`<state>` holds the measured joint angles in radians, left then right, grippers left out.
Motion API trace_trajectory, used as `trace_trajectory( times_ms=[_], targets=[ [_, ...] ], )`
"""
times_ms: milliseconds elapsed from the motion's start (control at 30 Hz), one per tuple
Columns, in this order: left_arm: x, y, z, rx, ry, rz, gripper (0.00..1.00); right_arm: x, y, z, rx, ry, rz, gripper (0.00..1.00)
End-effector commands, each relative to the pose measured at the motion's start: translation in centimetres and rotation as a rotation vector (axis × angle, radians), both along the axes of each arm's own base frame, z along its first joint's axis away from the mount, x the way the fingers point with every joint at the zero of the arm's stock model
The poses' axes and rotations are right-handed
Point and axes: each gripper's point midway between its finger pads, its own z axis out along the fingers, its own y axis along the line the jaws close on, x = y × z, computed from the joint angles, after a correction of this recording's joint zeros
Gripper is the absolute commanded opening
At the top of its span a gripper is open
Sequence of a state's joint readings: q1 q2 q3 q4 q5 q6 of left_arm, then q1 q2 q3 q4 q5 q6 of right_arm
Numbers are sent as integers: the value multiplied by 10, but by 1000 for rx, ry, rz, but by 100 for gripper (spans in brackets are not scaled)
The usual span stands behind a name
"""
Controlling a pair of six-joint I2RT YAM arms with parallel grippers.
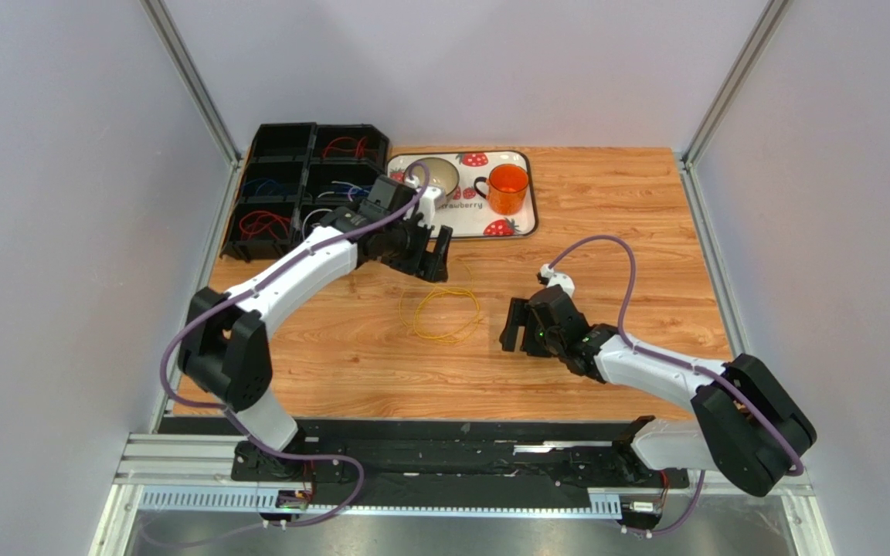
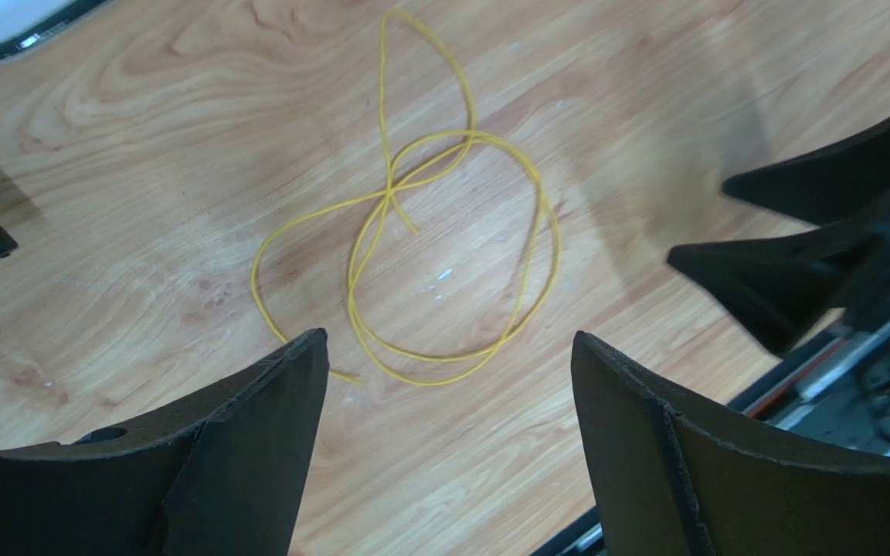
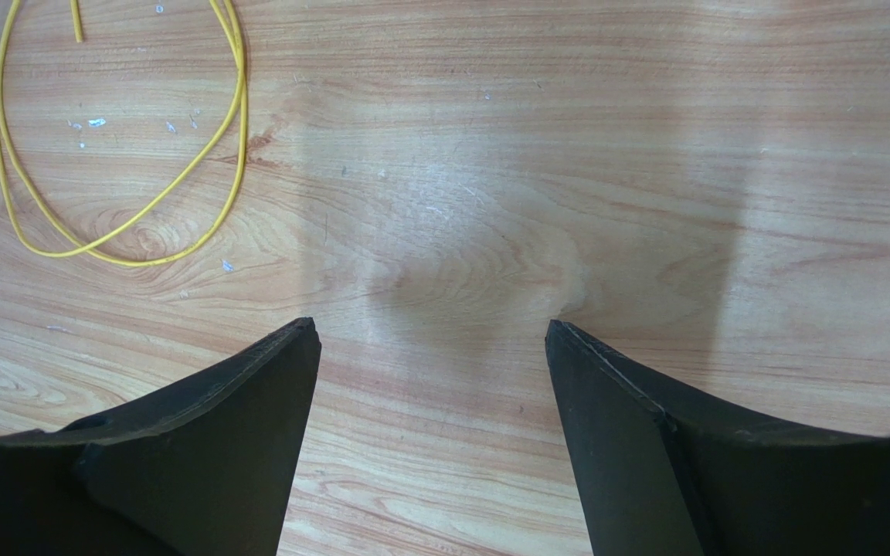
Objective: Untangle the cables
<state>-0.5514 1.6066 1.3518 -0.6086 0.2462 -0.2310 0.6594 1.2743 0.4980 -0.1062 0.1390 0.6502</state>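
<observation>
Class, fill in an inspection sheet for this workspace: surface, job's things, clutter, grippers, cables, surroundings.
Surface: wooden table, a few pale specks.
Job's things: yellow cable lies in loose overlapping loops between the arms; red cables and blue cables sit in the bins.
Clutter: tray holding a cup and a bowl.
Grippers: left gripper open, empty; right gripper open, empty; neither touches the yellow cable.
Cables: mauve hoses run along both arms.
Surroundings: grey walls, metal frame.

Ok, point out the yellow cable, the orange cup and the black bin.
yellow cable (image 2: 392, 191): left wrist view, strand crossing.
orange cup (image 1: 509, 188): top view, its middle.
black bin (image 1: 306, 160): top view, centre divider.
</observation>
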Motion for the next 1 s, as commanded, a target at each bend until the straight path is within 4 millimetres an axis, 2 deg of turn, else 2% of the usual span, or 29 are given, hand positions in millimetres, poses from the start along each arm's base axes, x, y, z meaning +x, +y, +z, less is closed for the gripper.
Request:
trace_trajectory(
  times_ms=[0,33,67,167,333,467,733,967],
  targets=[
    [12,-16,-12,95,-107,-176,85,-6,-2,-10,-21,47,3,79],
    [13,-18,-18,113,-109,-194,85,-5,-2,-10,-21,45,4,79],
    [15,-19,-31,130,-90,-207,85,-5,-2,-10,-21,45,5,79],
    [25,-19,-48,178,-90,-224,84,-5,-2,-10,-23,46,6,79],
    [36,-22,-68,212,-111,-266,83,-5,0,-10,-22,51,13,79],
    [44,-15,-86,286,-115,-266,83,-5,1,-12,-22,55,18,80],
    [50,-19,-103,308,-102,-318,79,-4,2,-12,-21,58,22,79],
    [48,-19,-113,321,-59,-332,65,-4,2,-12,-21,58,23,79]
  ],
)
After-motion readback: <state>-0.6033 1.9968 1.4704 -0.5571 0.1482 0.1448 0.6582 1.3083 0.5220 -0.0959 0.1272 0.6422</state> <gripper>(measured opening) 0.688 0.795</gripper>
